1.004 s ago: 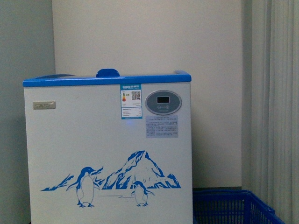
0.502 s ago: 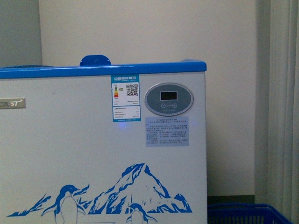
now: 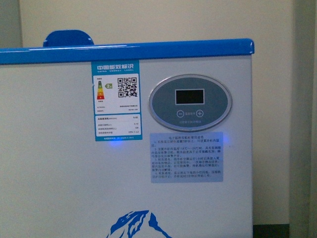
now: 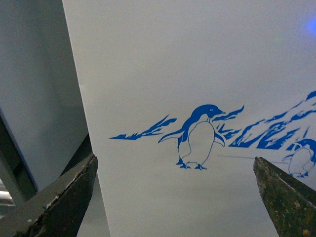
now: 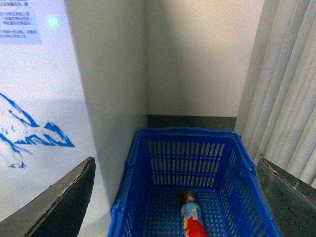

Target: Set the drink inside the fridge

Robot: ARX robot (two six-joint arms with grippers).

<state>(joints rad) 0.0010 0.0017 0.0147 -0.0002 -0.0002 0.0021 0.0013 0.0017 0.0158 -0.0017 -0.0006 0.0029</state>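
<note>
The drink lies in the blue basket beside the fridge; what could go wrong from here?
The drink lies flat, deep between the basket walls, so the open right gripper may hit the mesh or slip on it. The fridge fills the front view; whether its top is open does not show, so it may be shut.

You have a white fridge (image 3: 59, 173) with blue rim (image 3: 148, 50), blue penguin-and-mountain graphic (image 4: 197, 138) on its front, grey oval control panel (image 3: 190, 102) with dark display, blue-bordered energy label (image 3: 117, 100) with green-to-red bars, pale blue notice sticker (image 3: 186, 157), blue mesh basket (image 5: 187, 165), drink (image 5: 191, 218) with red label, cream wall (image 3: 148, 20)
</note>
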